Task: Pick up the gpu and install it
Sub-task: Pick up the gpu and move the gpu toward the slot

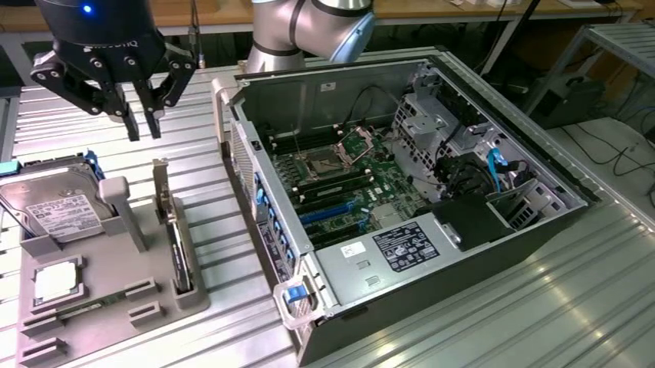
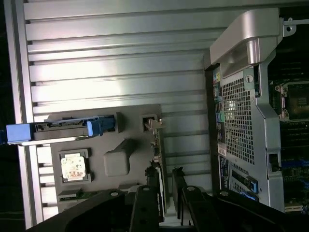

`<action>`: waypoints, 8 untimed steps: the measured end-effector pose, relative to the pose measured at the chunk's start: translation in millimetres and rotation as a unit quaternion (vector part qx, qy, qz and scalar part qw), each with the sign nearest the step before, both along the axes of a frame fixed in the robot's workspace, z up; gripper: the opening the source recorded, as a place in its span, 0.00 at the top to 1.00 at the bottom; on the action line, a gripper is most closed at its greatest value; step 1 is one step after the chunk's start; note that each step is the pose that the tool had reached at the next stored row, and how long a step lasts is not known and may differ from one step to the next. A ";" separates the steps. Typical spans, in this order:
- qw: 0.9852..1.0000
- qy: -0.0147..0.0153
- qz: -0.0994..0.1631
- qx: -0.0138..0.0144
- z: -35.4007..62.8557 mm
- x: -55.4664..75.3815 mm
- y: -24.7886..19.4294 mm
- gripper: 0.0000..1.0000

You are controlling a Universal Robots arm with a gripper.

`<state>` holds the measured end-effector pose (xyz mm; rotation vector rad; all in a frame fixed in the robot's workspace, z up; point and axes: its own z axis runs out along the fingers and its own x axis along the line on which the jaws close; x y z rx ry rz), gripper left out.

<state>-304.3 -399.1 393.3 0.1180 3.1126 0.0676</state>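
My gripper (image 1: 144, 127) hangs over the slatted metal table (image 1: 573, 307), just off the open computer case's (image 1: 338, 84) corner on the exterior view's left. Its two fingers stand a little apart with a narrow gap between them, and they hold nothing. In the wrist view the gripper (image 2: 165, 182) looks straight down, and its dark fingertips (image 2: 153, 180) sit on either side of the card's line without touching it.

The case lies on its side with the motherboard showing. Its perforated rear panel (image 2: 236, 116) faces the gray parts holder (image 1: 153, 276), which lies beside the case on the table (image 2: 116, 72).

On that holder (image 2: 118, 162), a silver hard drive (image 1: 57, 207) in blue rails (image 2: 63, 129) leans at the far end.

The gpu (image 1: 180, 253) stands on edge in a slot along the holder's side nearest the case, its silver bracket upright at the end below my gripper. From above the gpu (image 2: 158, 145) reads as a thin strip.

A small square CPU chip (image 1: 57, 280) lies flat in its recess (image 2: 74, 166).
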 end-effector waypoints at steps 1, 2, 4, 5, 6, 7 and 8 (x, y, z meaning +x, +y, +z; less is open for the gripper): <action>1.000 0.000 0.000 0.000 0.0 0.0 0.0 0.64; 1.000 0.000 0.000 0.000 0.0 0.0 0.0 0.64; 1.000 0.000 0.000 0.000 0.0 -0.1 -0.3 0.52; 1.000 0.000 0.000 0.000 -0.1 -0.1 -1.8 0.52; 1.000 0.000 0.003 0.000 -0.4 0.0 -2.8 0.46; 1.000 0.000 0.007 0.000 -0.8 0.0 -2.9 0.40; 1.000 0.001 0.012 0.000 -1.6 0.0 -3.1 0.40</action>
